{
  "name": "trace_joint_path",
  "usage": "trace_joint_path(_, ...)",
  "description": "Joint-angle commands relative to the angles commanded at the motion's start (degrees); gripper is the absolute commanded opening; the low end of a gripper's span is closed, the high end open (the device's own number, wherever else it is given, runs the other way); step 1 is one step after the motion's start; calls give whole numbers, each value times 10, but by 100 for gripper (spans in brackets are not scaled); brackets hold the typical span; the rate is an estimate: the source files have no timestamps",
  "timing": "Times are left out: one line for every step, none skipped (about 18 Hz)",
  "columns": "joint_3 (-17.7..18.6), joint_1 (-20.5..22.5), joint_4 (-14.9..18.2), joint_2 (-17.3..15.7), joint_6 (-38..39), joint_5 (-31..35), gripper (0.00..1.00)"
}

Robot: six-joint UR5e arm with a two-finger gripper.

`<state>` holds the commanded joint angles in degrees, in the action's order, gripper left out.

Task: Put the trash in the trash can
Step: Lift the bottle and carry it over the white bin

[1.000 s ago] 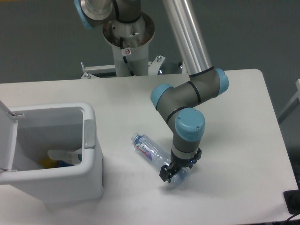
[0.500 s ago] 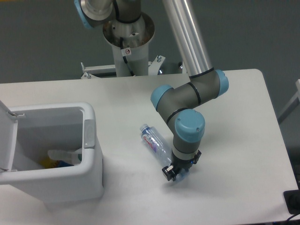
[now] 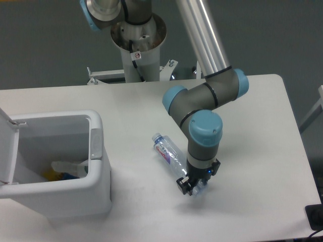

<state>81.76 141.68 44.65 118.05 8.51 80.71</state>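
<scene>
A crushed clear bluish water bottle with a red-blue label lies slanted on the white table, cap toward the upper left. My gripper points down at the bottle's base end and is shut on it; the base is mostly hidden between the fingers. The trash can, a white rectangular bin, stands at the left with its lid swung open. A pale clear piece of trash lies at the bottom of the bin.
The grey tab sits on the bin's right rim, facing the bottle. The robot's base column stands behind the table's far edge. The table's front edge runs close below my gripper.
The bottle has swung to a steeper slant, its cap end moving right and up. My gripper closed on the base end and shifted slightly right.
</scene>
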Motion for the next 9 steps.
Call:
trace_joint_path(-24,3,-10,-18,23,-33,57)
trace_joint_path(-40,7,-30,-31,34,-45,57)
trace_joint_path(-49,7,-44,-40,40,-47,57)
trace_joint_path(-56,4,-55,-49,46,-51,57)
trace_joint_path(-62,3,-65,-59,53,-63,57)
trace_joint_path(-70,0,-75,-72,55,-85,57)
trace_joint_path(-77,-4,-76,-81,55,-99,57)
trace_joint_path(-82,-10,-76,-92,55,-110,57)
trace_joint_path(-87,-19,-77,-108,55,-122,57)
